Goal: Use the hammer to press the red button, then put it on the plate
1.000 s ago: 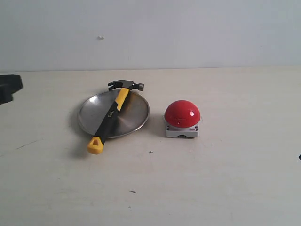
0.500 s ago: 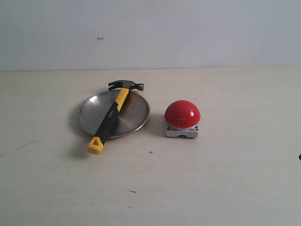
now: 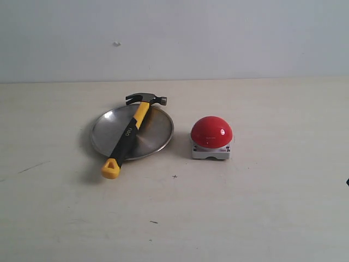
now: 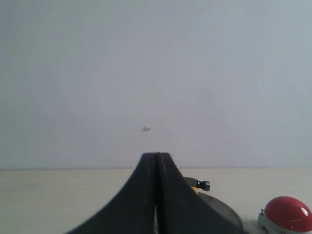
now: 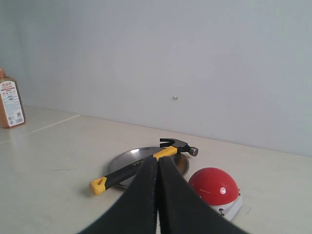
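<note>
The hammer (image 3: 131,131) lies across the silver plate (image 3: 155,131), its dark head over the far rim and its yellow tip hanging past the near rim. To the right of the plate stands the red button (image 3: 211,132) on its grey base. Neither arm shows in the exterior view. My left gripper (image 4: 156,156) is shut and empty, well back from the plate (image 4: 222,209) and the button (image 4: 288,213). My right gripper (image 5: 158,159) is also shut and empty, with the hammer (image 5: 141,168), plate (image 5: 122,163) and button (image 5: 213,186) lying beyond it.
An orange bottle (image 5: 10,105) stands far off at the table's edge in the right wrist view. A plain wall backs the beige table (image 3: 245,207).
One second ago a dark part of the left arm showed at the left edge of the exterior view; it has since left that view. Hammer, plate and button have not moved.
</note>
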`<action>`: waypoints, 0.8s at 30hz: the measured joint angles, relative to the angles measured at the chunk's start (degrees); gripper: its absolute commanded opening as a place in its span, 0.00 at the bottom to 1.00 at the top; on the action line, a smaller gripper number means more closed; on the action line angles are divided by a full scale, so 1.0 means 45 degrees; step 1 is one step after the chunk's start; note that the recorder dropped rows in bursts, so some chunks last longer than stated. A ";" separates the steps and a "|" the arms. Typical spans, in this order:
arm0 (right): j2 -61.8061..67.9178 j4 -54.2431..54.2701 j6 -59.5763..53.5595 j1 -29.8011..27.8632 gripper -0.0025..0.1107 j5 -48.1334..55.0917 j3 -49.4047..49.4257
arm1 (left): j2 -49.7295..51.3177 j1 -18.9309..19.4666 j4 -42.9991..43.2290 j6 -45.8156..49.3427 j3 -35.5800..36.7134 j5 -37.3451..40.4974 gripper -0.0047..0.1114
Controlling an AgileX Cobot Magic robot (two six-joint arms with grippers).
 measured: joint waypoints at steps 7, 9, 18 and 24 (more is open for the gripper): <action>0.0000 0.0000 0.0000 0.0000 0.02 0.0000 0.0000 | -0.0359 0.0000 -0.1074 0.2042 0.0064 0.1068 0.04; 0.0000 0.0000 0.0000 0.0000 0.02 0.0000 0.0000 | -0.0359 0.0000 -0.1105 0.2128 0.0064 0.1790 0.04; 0.0000 0.0000 0.0000 0.0000 0.02 0.0000 0.0000 | -0.0359 0.0008 -0.1279 0.2086 0.0064 0.3264 0.04; 0.0000 0.0000 0.0000 0.0000 0.02 0.0000 0.0000 | -0.0359 0.1235 -0.1381 0.1672 0.0064 0.4067 0.04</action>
